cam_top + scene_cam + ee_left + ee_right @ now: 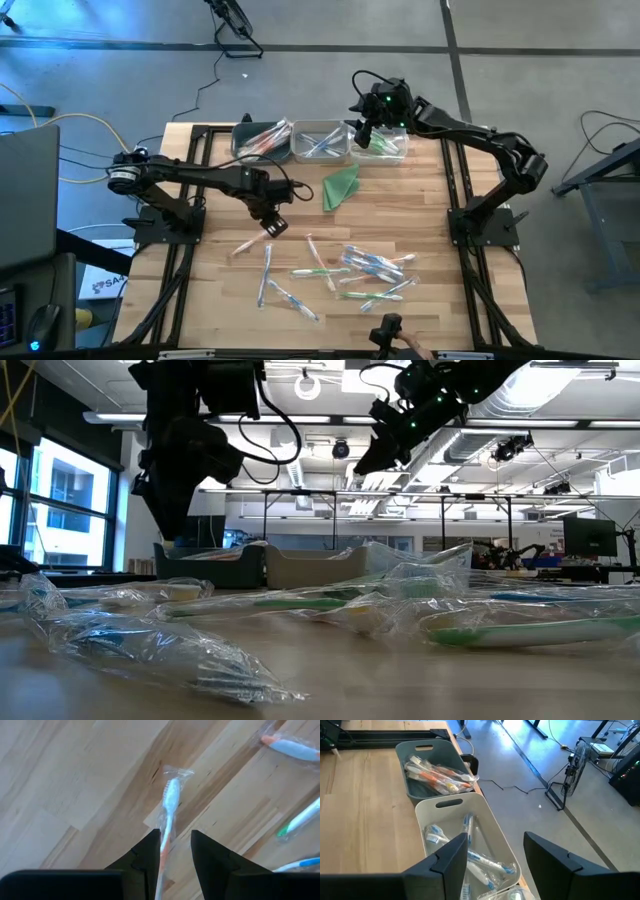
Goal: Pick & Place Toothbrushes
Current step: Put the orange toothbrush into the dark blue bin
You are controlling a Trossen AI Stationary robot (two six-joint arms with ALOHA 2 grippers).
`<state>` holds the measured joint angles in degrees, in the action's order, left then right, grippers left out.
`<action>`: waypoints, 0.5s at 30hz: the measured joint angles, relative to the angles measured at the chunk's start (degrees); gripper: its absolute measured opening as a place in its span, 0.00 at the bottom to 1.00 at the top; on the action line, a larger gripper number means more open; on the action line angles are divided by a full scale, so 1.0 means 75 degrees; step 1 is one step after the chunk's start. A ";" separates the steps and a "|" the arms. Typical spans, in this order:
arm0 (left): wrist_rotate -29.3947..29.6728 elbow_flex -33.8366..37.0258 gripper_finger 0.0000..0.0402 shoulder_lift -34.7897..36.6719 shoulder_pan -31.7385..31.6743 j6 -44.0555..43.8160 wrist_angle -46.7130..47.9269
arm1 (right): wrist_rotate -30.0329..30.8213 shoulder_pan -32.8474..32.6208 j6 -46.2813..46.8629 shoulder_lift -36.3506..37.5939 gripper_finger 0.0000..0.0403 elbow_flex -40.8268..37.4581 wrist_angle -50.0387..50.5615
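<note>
Near edge of the counter (200,300): loose toothbrushes (375,268) in clear wrappers, scattered in a band from the near left toward the near right, some overlapping; green, blue and orange accents.

Middle, left of centre: left pincer (275,222), fingers part open and empty above one wrapped orange-and-white toothbrush (169,817). The left wrist view shows this best: the brush lies below the two dark fingers, head forward, on bare wood. The high view gives only the pincer's place.

Middle, toward the far edge: folded green triangle (341,186), lying flat, apart from the brushes.

Far edge: three bins in a row. The grey bin (422,755) holds orange-accented brushes, the white bin (492,832) blue ones; a clear bin (388,146) sits at the right end. Right pincer (368,128), jaws apart and empty, hangs above the white and clear bins. The grey and white bins' contents read best from the right wrist view.

Risks, as judgement:
- The slick wrapper may slide once gripped, so the orange brush may pivot or drop on the way to its bin.
- If the grip is near one end, the long free end could catch a bin rim.
- The right arm waits over the bins, and the left arm's approach to the grey bin passes near it.
- The low view shows crinkled wrappers bulging upward near the front; a low sweep could drag neighbours.
</note>
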<state>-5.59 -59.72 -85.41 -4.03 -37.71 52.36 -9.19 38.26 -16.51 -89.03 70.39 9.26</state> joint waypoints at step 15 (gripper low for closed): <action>0.0015 0.0000 0.26 0.0000 0.0003 0.0000 -0.0024 | 0.0000 0.0000 0.0020 0.0000 0.47 0.0000 0.0067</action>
<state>-5.48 -59.72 -85.41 -4.01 -37.71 52.19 -9.19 38.26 -16.36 -89.03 70.39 9.76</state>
